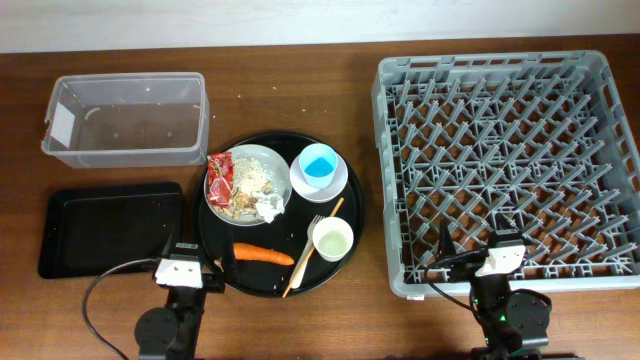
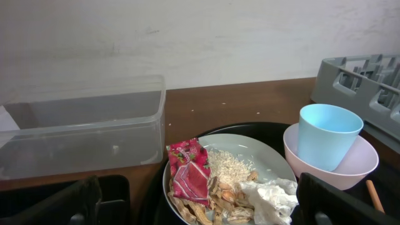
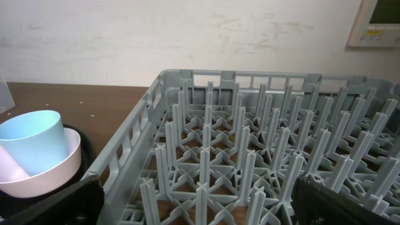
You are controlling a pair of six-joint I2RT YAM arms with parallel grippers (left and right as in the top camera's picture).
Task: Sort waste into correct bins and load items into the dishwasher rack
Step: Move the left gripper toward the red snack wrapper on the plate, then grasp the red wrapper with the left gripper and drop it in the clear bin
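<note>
The white plate (image 1: 250, 165) on the round black tray holds the red wrapper (image 1: 220, 177), white tissue (image 1: 268, 207), rice and brown scraps (image 1: 246, 196). The light-blue cup (image 1: 318, 164) stands in the white bowl (image 1: 337, 181). The pale cup (image 1: 332, 238), orange carrot (image 1: 263, 254), white fork (image 1: 312, 228) and wooden stick (image 1: 337, 207) lie on that tray. My left gripper (image 1: 188, 270) is open and empty at the tray's near-left edge, facing the plate (image 2: 275, 156) and wrapper (image 2: 187, 172). My right gripper (image 1: 497, 262) is open and empty over the grey rack's (image 1: 510, 150) near edge.
The clear tub (image 1: 125, 120) stands at the back left and the shallow black rectangular tray (image 1: 110, 228) in front of it, both empty. The large round black tray (image 1: 225, 250) sits mid-table. The rack (image 3: 250, 125) fills the right side, its pegs upright.
</note>
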